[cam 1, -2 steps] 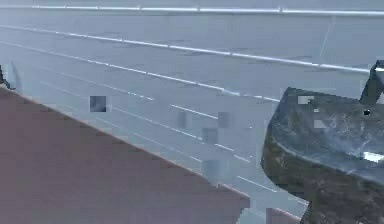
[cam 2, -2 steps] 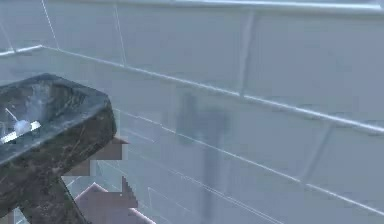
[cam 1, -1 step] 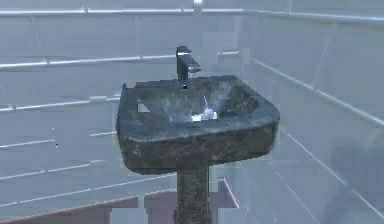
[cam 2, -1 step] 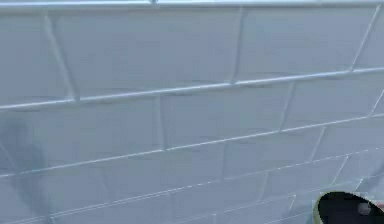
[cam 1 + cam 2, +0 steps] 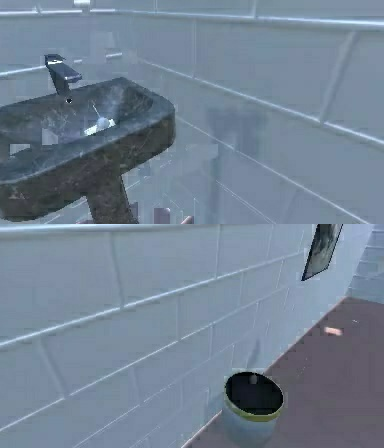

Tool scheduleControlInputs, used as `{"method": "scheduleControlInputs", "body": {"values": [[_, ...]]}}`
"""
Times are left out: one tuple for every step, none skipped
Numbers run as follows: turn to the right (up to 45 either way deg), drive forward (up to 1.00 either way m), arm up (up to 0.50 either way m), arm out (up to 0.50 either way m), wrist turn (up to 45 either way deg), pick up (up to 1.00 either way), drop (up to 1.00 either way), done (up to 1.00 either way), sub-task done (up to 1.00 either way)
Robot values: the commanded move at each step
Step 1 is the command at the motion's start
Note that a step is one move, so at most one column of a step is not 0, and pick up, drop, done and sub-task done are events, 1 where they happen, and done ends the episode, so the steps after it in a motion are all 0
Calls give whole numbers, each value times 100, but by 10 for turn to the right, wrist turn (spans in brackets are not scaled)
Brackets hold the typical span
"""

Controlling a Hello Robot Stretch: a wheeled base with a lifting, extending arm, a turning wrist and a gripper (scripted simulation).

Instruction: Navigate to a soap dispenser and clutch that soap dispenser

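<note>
BATHROOM, MID-SEARCH: A dark marbled sink [image 5: 160,116] stands on its pedestal against the tiled wall [image 5: 285,90], the faucet [image 5: 62,70] set at the back so that it pours into the basin. A small pale object [image 5: 100,126] lies inside; whether it is the soap dispenser I cannot tell. To my arm's side a bin [image 5: 250,417] is tucked against the wall, likely to keep the floor free. I cannot tell the state of my claw.

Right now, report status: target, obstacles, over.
Dark sink at forward view's left, faucet on its rim. Pale thing in basin, cannot tell what. Bin by wall, arm side view.
</note>
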Motion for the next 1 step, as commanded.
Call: {"method": "scheduleControlInputs", "body": {"values": [[0,40,0,0,0,0,0,0,0]]}}
